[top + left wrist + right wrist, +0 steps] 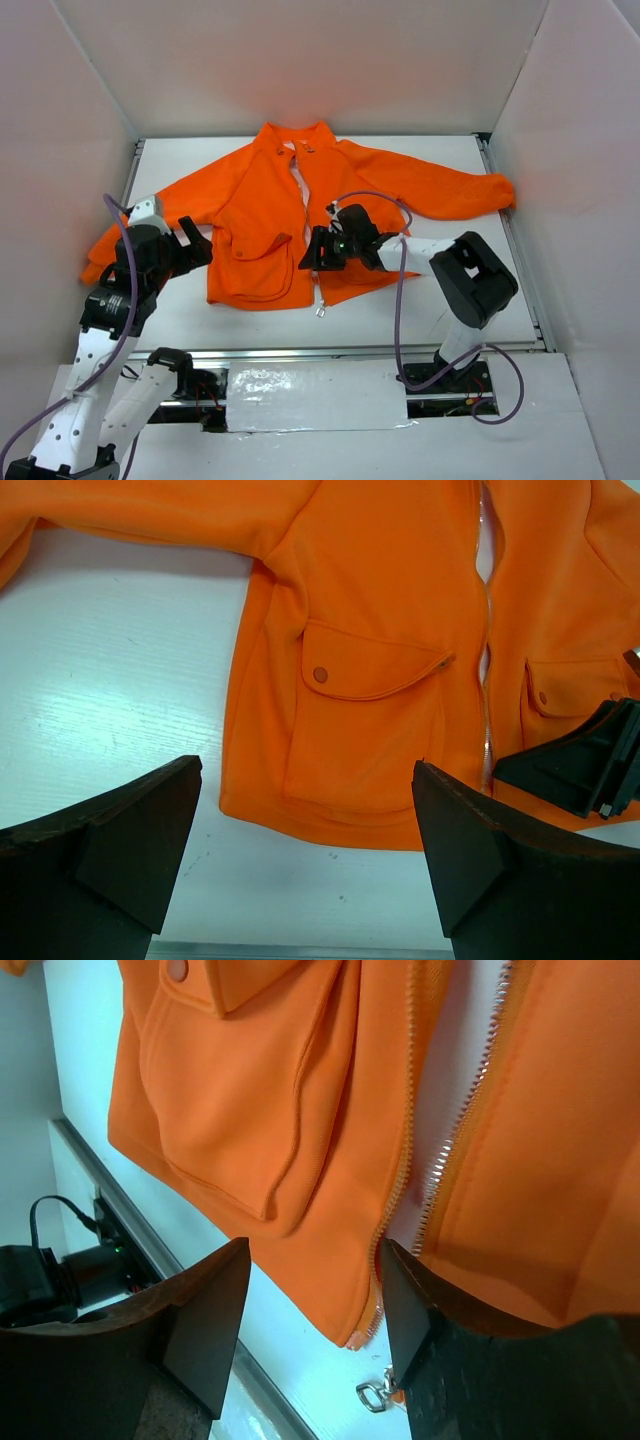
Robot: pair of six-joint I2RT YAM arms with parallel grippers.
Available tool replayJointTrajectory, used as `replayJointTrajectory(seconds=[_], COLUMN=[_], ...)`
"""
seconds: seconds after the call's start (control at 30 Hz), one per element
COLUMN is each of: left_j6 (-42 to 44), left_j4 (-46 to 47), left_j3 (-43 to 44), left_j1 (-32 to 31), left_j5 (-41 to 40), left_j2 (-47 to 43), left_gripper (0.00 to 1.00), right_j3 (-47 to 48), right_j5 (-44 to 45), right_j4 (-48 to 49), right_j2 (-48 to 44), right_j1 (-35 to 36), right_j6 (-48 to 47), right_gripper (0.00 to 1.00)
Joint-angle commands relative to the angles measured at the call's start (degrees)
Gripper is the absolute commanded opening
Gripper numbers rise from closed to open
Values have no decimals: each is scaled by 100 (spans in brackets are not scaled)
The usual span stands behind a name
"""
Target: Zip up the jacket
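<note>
Top external view shows one orange jacket (pixel 265 215) lying flat and front up on the white table (pixel 420 160), with its collar (pixel 295 135) at the far side and its hem toward the arms. Its two sleeves are spread out: one (pixel 185 190) slants down toward the left arm, and the other (pixel 445 190) reaches toward the right wall.

One zipper (pixel 402 1160) runs down the middle of the front. Its two rows of teeth stand apart along most of their length, with white showing between them. They seem to draw together near the hem, though the right wrist view has a finger across that spot. One small metal pull tab (pixel 373 1396) lies on the table just below the hem.

Left wrist view counts two flap pockets, one (pixel 370 730) on each front panel, the second (pixel 570 695) partly behind the other arm's black claw. Each pocket carries two snaps (pixel 320 674).

Of the two claws, the left gripper (pixel 200 245) sits beside the jacket's side edge, near the hem. Its fingers (pixel 120 850) are spread wide, with only bare table and fabric seen beyond them, and it grasps nothing. The right gripper (pixel 306 250) is over the lower front. Its two fingers (pixel 205 1330) are parted, the zipper's bottom end shows in the gap between them, and it is closing.
</note>
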Motion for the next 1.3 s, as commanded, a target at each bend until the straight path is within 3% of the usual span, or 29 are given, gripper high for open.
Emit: replayJointTrajectory(seconds=[0.0,0.7,0.87,0.97,1.0,1.03,1.17,1.27], left_j6=[180,189,189,189,189,189,180,163], left_j4=[251,268,260,268,268,268,294,417], left_j3=[6,-11,-11,-11,-20,-11,-3,-29], left_j1=[44,44,44,44,44,44,44,26], left_j5=[149,193,210,202,210,202,280,929], left_j2=[-16,-86,-86,-69,-78,-69,-34,-51], left_gripper=[99,99,99,99,99,99,98,96], right_j3=[178,-69,-86,-86,-104,-139,-148,-157], right_j5=[84,454,375,305,296,278,85,-161], right_j4=[372,547,653,706,741,785,987,1206], right_j2=[189,497,532,480,462,419,120,-100], right_j1=[99,266,310,310,318,319,319,319], right_j6=[83,311,373,390,408,460,592,750], right_gripper=[61,49,36,19,6,0,0,0])
